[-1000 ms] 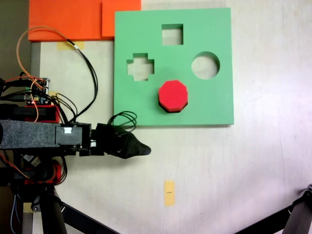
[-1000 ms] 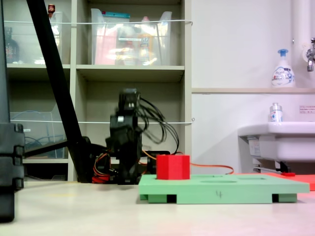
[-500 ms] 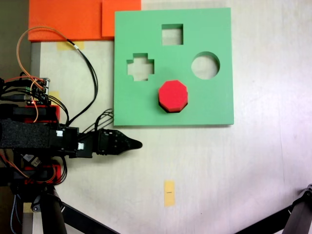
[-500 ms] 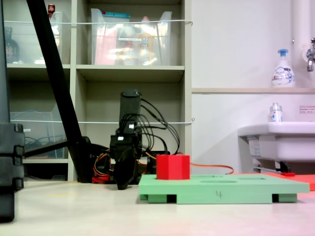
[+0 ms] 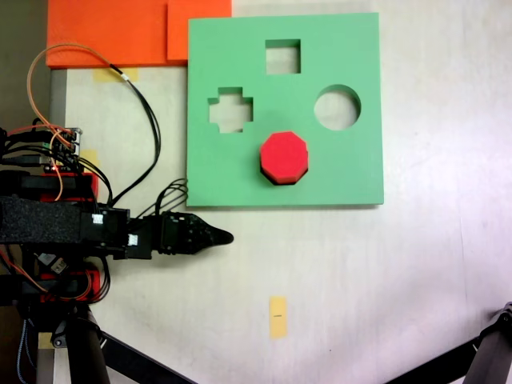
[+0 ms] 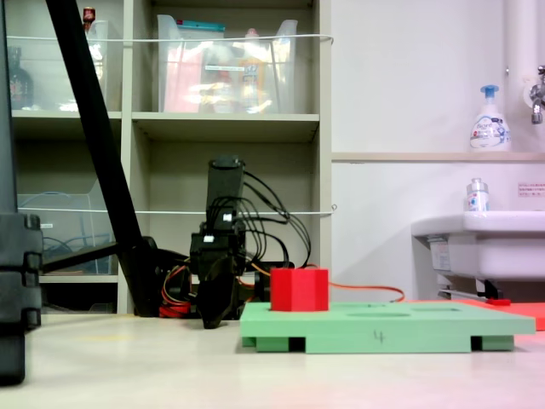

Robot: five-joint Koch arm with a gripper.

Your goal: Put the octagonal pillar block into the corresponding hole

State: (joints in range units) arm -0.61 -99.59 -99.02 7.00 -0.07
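The red octagonal pillar block [image 5: 283,154] stands upright on the lower middle of the square green foam board [image 5: 344,172], its top rising well above the board's surface [image 6: 299,290]. The eight-sided cutout is hidden beneath it, so how deep it sits cannot be told. My gripper [image 5: 228,237] lies low over the table, left of and below the board's lower left corner, well apart from the block. Its jaws are partly open with nothing between them. From the side it hangs tip down [image 6: 210,319] just left of the board.
The board also has a cross cutout [image 5: 230,110], a square cutout [image 5: 282,57] and a round cutout [image 5: 337,107]. Orange foam sheets [image 5: 120,32] lie at the top left. A tape mark [image 5: 278,317] is on the table. Cables and the arm's base [image 5: 56,172] crowd the left.
Since a second ago the arm has drawn back to the left and sunk lower. Over the last half second nothing has moved; the block stands as before.
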